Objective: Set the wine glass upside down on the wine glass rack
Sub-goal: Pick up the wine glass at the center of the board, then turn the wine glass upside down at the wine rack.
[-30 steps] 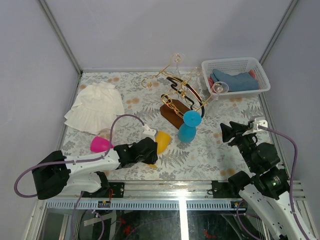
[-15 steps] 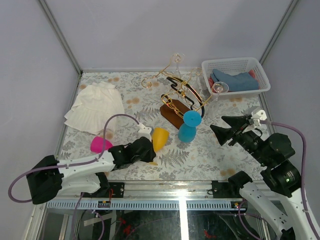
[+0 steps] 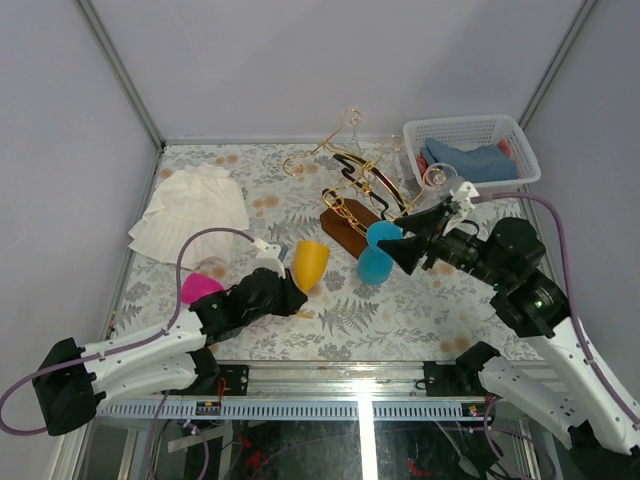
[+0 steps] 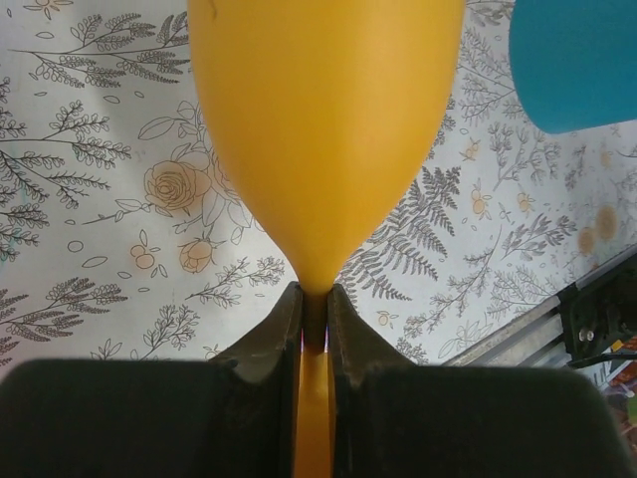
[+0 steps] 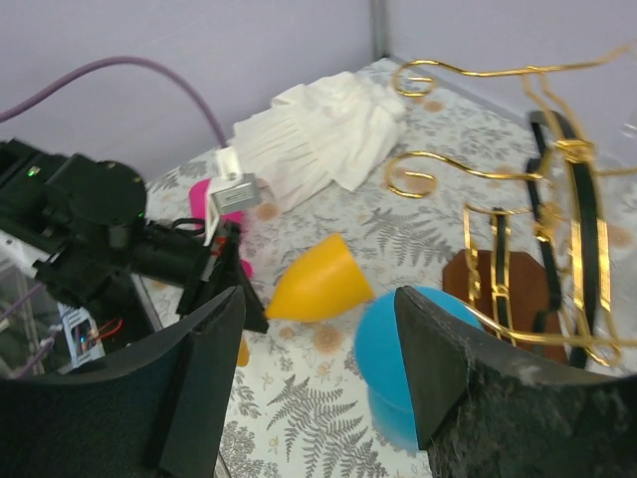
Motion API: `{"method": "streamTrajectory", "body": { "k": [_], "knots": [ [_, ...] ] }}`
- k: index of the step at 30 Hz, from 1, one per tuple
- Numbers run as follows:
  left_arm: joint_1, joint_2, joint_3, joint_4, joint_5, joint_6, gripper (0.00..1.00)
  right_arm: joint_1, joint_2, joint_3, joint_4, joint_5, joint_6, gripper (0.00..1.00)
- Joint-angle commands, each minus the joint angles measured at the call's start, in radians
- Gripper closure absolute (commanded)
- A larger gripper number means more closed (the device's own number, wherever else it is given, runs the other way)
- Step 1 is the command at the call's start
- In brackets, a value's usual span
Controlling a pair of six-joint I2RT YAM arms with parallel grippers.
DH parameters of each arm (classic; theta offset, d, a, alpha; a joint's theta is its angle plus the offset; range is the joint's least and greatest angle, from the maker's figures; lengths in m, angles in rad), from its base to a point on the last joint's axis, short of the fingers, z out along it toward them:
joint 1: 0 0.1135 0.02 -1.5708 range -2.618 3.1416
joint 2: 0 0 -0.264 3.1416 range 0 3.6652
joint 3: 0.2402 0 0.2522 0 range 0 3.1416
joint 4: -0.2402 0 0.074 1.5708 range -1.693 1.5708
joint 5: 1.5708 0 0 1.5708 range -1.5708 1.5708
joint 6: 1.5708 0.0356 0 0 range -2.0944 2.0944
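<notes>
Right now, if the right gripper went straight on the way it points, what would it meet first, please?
Most likely the left wall: the open right gripper points almost level, above the blue glass low in its wrist view. The yellow glass held by the left gripper is below its path too.

Text/labels: none legible, all 3 views.
Wine glass (image 4: 328, 129), stem in left gripper (image 4: 314, 304): plain yellow, no print or brand.
White block (image 5: 236, 189), just behind left gripper on the arm: too small and blurred to read any marks.
Table (image 3: 420, 310) under gripper: floral and fern print only, no lettering or nos.
</notes>
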Motion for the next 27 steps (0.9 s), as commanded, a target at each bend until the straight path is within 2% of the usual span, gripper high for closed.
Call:
{"method": "streamTrajectory", "body": {
  "k": [1, 5, 8, 11, 16, 21, 27],
  "knots": [
    [0.005, -0.033, 0.020, 0.019, -0.008, -0.020, 1.00, 0.228, 0.079, 0.082, 0.079, 0.129, -0.081, 0.31],
    [0.008, -0.055, 0.026, 0.001, -0.011, -0.029, 1.00, 0.568, 0.210, 0.116, 0.101, 0.412, -0.229, 0.31],
    [0.010, -0.088, 0.026, -0.013, -0.010, -0.038, 1.00, 0.697, 0.276, 0.097, 0.176, 0.468, -0.295, 0.32],
    [0.011, -0.156, 0.017, -0.011, 0.000, -0.050, 1.00, 0.800, 0.298, 0.006, 0.309, 0.483, -0.369, 0.35],
    [0.012, -0.243, 0.017, -0.019, 0.017, -0.061, 1.00, 0.907, 0.327, -0.198, 0.541, 0.531, -0.468, 0.38],
    [0.012, -0.301, 0.054, -0.061, 0.014, -0.068, 1.00, 0.949, 0.400, -0.401, 0.781, 0.570, -0.470, 0.38],
    [0.011, -0.319, 0.088, -0.085, 0.027, -0.048, 1.00, 0.967, 0.472, -0.496, 0.975, 0.622, -0.494, 0.41]
  ]
}}
